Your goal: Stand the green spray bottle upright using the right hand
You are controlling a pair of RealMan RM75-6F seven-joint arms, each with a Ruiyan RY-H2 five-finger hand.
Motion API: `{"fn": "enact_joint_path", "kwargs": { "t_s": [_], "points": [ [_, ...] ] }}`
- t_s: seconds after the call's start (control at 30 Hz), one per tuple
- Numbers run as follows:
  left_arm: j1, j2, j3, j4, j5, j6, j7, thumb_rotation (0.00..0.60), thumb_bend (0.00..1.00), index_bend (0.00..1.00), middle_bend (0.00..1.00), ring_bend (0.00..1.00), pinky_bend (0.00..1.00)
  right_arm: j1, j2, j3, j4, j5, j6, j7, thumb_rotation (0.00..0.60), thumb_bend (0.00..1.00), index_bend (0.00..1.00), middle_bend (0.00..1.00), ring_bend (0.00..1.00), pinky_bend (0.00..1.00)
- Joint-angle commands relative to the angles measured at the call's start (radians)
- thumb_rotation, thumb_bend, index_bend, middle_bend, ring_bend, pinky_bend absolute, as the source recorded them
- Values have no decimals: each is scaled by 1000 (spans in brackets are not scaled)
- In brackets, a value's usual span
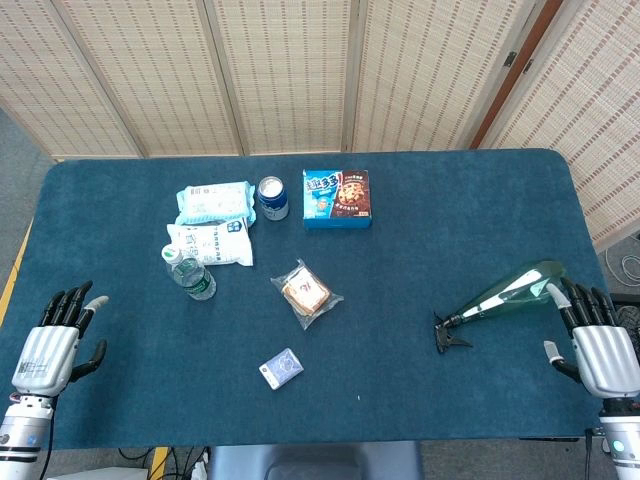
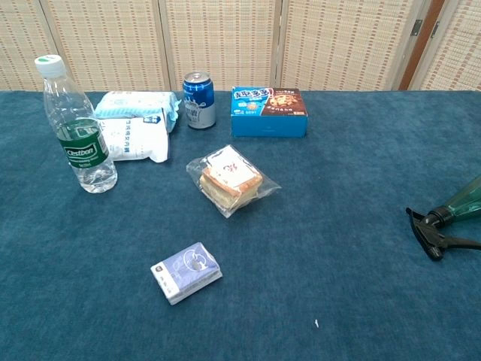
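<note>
The green spray bottle (image 1: 510, 290) lies on its side near the table's right edge, its black trigger head (image 1: 448, 333) pointing left toward the middle. The chest view cuts it off at the right border, showing only the green neck (image 2: 464, 199) and the black trigger (image 2: 434, 235). My right hand (image 1: 598, 345) hovers at the front right corner with fingers extended and apart, holding nothing; its fingertips (image 1: 577, 297) are right beside the bottle's base. My left hand (image 1: 55, 340) stays at the front left edge, fingers spread and empty. Neither hand appears in the chest view.
On the blue table (image 1: 420, 250) are a water bottle (image 1: 190, 272), two white-and-teal packets (image 1: 212, 222), a blue can (image 1: 272, 197), a blue cookie box (image 1: 337, 197), a wrapped sandwich (image 1: 306, 292) and a small card pack (image 1: 281, 368). Woven screens stand behind.
</note>
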Motion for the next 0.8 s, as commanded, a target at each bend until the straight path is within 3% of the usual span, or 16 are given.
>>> {"fn": "enact_joint_path", "kwargs": {
  "t_s": [0.03,0.53,0.8],
  "points": [
    [-3,-1,-3,-2,-3,-1,4,600,437,151,0,0,0,1,-1,0,3,1,-3,2,600,315,0,0,0,0],
    [-2,-5,0,3,10,12,-8,600,438,151,0,0,0,21,8,11,-4,52,-60,-32,600,316,0,0,0,0],
    [-13,-14,-10,30,2,2,-35,600,437,151,0,0,0,82,14,27,-19,130,-178,-155,600,318,0,0,0,0]
  ]
}}
